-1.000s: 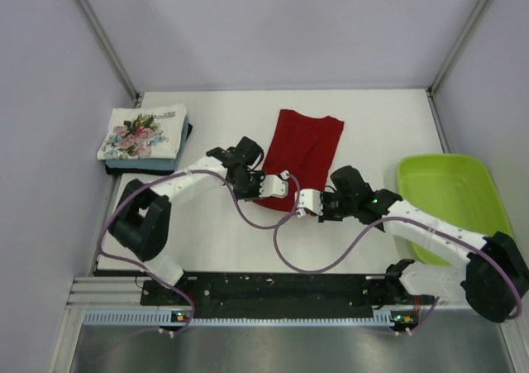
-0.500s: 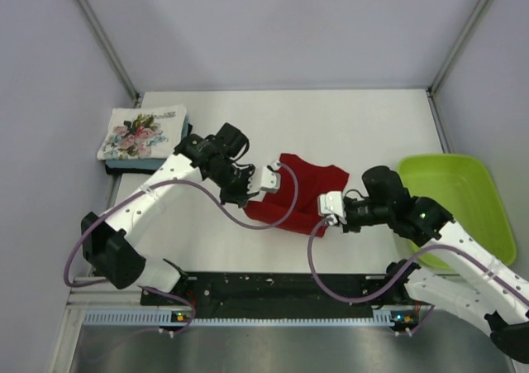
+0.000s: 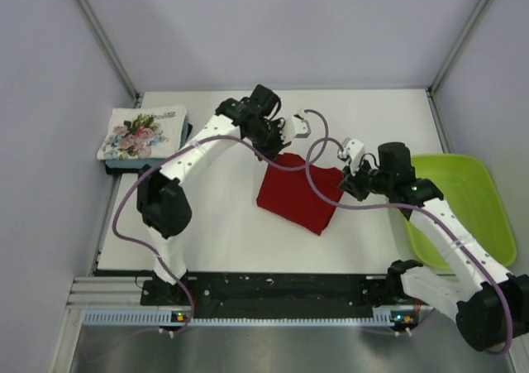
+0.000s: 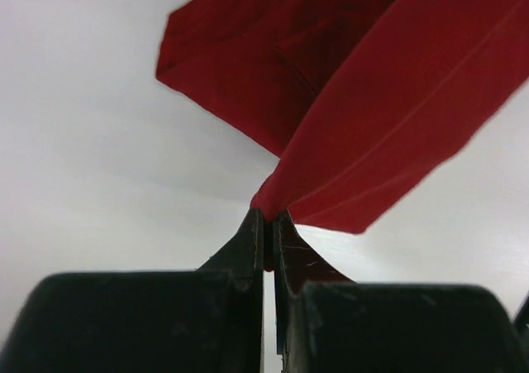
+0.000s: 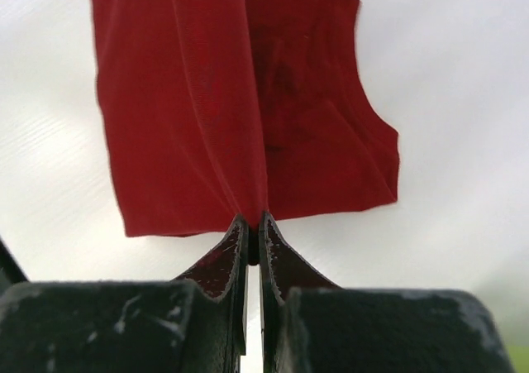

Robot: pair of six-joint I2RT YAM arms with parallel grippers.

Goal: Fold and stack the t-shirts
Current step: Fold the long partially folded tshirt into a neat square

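The white tabletop (image 3: 223, 224) is the biggest thing here. It lies under the left claw (image 3: 299, 126) and the right claw (image 3: 351, 150). The lime-green tray (image 3: 463, 170) sits to the right of the right claw, beside that arm.

The red t-shirt (image 3: 293, 198) lies just below the two claws, on the side nearer the arm bases. One edge of it rises up to them. A pile of folded t-shirts (image 3: 142, 133), with a flowery white one on top, is well off to the left of the left claw.

Each claw is pressed together and pinches a bit of red cloth at its tips. Both wrist cameras show this clearly.

A second ago the shirt lay long and flat, and the claws held its near end, close to the arm bases. Now the claws have carried that end up and over to the far side. The shirt looks about half as long, so it has been folded over once.

I think the claws next need to lay this edge down flat and let go. The red shirt would then likely need one more fold before it joins the pile on the left. If the cloth slips now, the fold could come out crooked.
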